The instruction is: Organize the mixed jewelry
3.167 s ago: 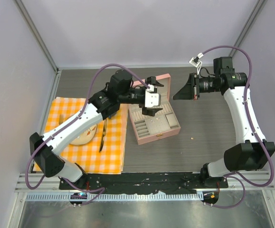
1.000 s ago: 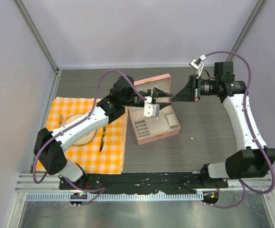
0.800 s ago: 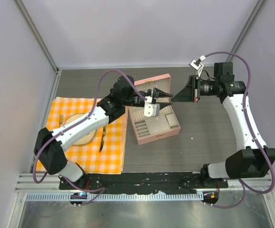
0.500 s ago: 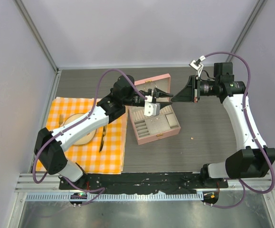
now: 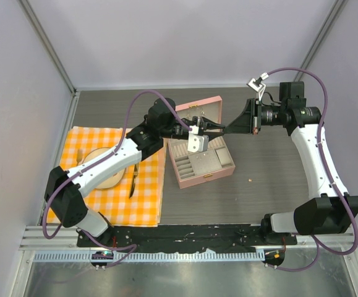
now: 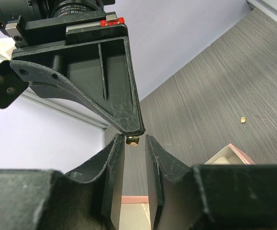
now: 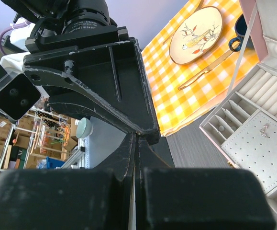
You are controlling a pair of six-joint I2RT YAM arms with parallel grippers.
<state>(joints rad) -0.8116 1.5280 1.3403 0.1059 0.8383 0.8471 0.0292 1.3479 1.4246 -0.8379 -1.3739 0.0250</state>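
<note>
Above the open pink jewelry box [image 5: 201,158] my two grippers meet tip to tip. My right gripper [image 5: 227,130] [image 7: 137,140] is shut on a tiny gold jewelry piece [image 6: 133,140] that sticks out at its tip. My left gripper [image 5: 218,127] [image 6: 132,146] is open by a narrow gap, one finger [image 6: 113,165] on each side of that piece. Another small gold piece [image 5: 250,180] [image 6: 243,120] lies on the dark table right of the box. Silvery earrings [image 7: 264,128] sit on the box's grey pad.
An orange checked cloth [image 5: 120,201] at the left carries a painted plate [image 5: 102,173] [image 7: 195,36], a knife [image 5: 133,178] and a dark blue cup [image 7: 236,38]. The box's pink lid [image 5: 198,109] stands up behind it. Grey walls close the back and sides.
My left jaws have narrowed around the gold piece at the right gripper's tip, and the two tips have come slightly closer. The right gripper has stayed shut.
</note>
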